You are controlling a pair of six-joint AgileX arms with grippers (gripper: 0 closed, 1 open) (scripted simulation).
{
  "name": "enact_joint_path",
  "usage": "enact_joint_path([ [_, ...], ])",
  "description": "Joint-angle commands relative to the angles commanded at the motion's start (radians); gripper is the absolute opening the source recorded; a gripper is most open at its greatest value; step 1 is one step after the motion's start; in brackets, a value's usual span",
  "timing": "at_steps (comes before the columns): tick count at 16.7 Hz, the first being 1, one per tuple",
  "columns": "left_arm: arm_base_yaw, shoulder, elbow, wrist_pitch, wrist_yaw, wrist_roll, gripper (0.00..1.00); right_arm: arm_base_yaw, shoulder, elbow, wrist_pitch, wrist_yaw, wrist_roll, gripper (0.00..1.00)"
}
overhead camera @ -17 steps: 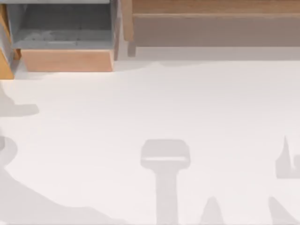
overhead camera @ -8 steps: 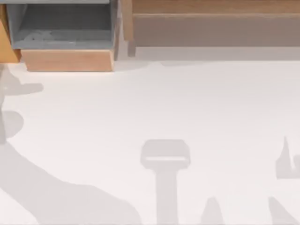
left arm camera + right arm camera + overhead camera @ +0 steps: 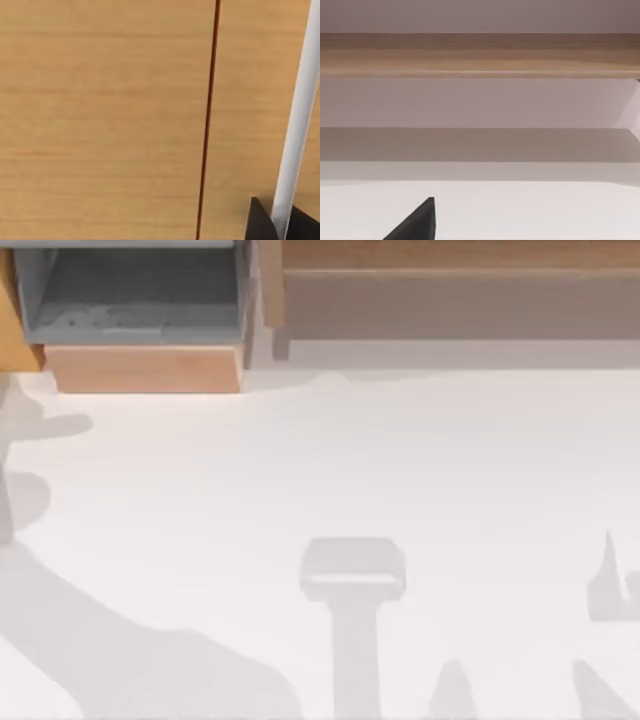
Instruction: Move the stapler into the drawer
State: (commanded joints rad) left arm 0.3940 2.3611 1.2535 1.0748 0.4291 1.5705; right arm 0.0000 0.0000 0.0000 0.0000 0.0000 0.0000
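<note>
The drawer point(image 3: 145, 368) stands open at the table's back left, with a grey interior and a tan wood front panel. A small pale, glossy shape on its grey floor looks like the stapler point(image 3: 100, 318). A dark part of my left gripper point(image 3: 264, 226) shows in the left wrist view, close against a wooden panel point(image 3: 100, 125) and beside a white bar point(image 3: 299, 115). In the right wrist view a dark tip of my right gripper point(image 3: 418, 223) hangs over the white table, facing the long wooden unit point(image 3: 480, 55).
A wide wooden unit with a long beige-grey recess point(image 3: 450, 302) runs along the back right. A flat grey T-shaped shadow point(image 3: 353, 585) lies at front centre. Arm shadows cover the front left and front right of the table point(image 3: 330, 460).
The left arm's shadow has climbed towards the drawer and spread across the front left since a second ago. It has hardly shifted in the last half second. The right side is unchanged.
</note>
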Motion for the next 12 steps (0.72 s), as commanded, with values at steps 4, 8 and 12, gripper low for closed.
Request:
enact_joint_path([
  [4, 0.000, 0.000, 0.000, 0.000, 0.000, 0.000, 0.53, 0.000, 0.000, 0.000, 0.000, 0.000, 0.000, 1.00],
  [8, 0.000, 0.000, 0.000, 0.000, 0.000, 0.000, 0.83, 0.000, 0.000, 0.000, 0.000, 0.000, 0.000, 1.00],
  [12, 0.000, 0.000, 0.000, 0.000, 0.000, 0.000, 1.00, 0.000, 0.000, 0.000, 0.000, 0.000, 0.000, 1.00],
])
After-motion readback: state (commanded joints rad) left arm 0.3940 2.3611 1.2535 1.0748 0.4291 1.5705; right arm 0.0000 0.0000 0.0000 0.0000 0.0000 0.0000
